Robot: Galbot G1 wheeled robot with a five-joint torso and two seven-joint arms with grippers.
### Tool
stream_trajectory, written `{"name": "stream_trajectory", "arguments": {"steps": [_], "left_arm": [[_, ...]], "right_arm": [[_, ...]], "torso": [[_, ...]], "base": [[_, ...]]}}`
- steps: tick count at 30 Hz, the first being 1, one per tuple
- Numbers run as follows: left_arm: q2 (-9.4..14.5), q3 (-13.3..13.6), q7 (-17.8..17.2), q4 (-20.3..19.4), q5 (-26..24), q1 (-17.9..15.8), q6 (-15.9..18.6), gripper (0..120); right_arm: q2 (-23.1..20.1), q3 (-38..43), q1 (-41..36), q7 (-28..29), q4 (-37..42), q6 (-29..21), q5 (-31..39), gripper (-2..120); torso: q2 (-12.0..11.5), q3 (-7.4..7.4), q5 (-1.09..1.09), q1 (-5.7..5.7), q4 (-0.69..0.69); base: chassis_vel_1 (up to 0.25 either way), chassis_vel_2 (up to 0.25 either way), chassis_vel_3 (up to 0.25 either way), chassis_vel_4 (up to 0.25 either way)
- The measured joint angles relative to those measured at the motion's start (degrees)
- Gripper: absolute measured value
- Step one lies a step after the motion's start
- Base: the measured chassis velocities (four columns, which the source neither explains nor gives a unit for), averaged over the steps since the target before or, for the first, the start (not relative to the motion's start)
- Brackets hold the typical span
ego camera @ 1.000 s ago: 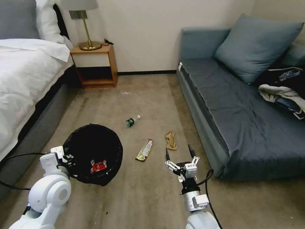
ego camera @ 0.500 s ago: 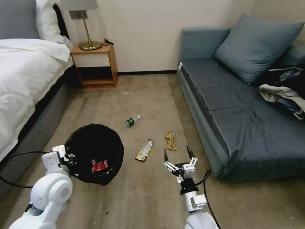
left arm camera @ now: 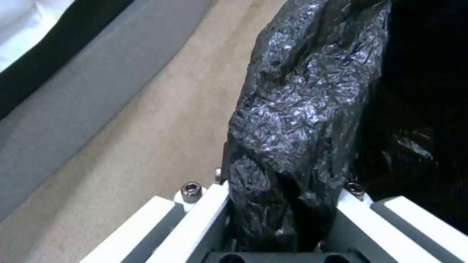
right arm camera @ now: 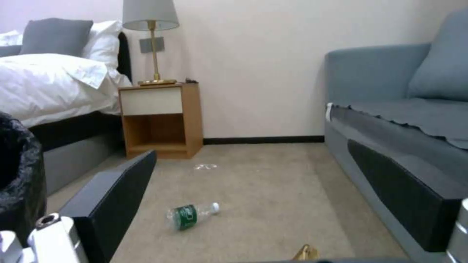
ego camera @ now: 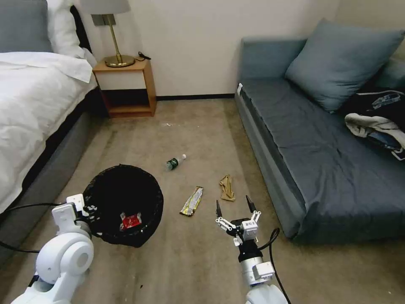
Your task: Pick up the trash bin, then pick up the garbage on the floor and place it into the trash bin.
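Observation:
The trash bin [ego camera: 148, 188], lined with a crinkly black bag, hangs low at my left, with my left gripper [ego camera: 86, 207] shut on its rim. In the left wrist view the bag [left arm camera: 302, 120] is pinched between the white fingers [left arm camera: 204, 215]. A red-and-white wrapper [ego camera: 130, 221] lies inside the bin. On the carpet lie a yellow-silver wrapper [ego camera: 192, 201], crumpled tan paper [ego camera: 227, 188] and a small green-labelled bottle [ego camera: 175, 161]. My right gripper [ego camera: 233, 202] is open just short of the tan paper. The right wrist view shows the bottle [right arm camera: 191, 215] ahead and the paper's tip [right arm camera: 306, 252].
A bed [ego camera: 29, 105] runs along the left, with a nightstand [ego camera: 126, 86] and lamp by the wall. A blue sofa [ego camera: 320, 147] lines the right, with a cushion and a clothes heap [ego camera: 379, 116]. Open carpet lies between them.
My right gripper has drifted slightly left and back toward me, still open. The left gripper keeps hold of the bin, which barely shifted. The litter lies as before.

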Motion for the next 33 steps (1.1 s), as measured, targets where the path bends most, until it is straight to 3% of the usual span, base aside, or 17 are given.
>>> {"name": "stream_trajectory", "arguments": {"steps": [33], "left_arm": [[-0.30, -0.59, 0.00, -0.14, 0.00, 0.22, -0.09, 1]], "right_arm": [[-0.07, -0.07, -0.31, -0.26, -0.03, 0.83, -0.14, 100]], "torso": [[0.00, 0.00, 0.00, 0.01, 0.01]], "base": [[-0.098, 0.104, 0.101, -0.100]]}}
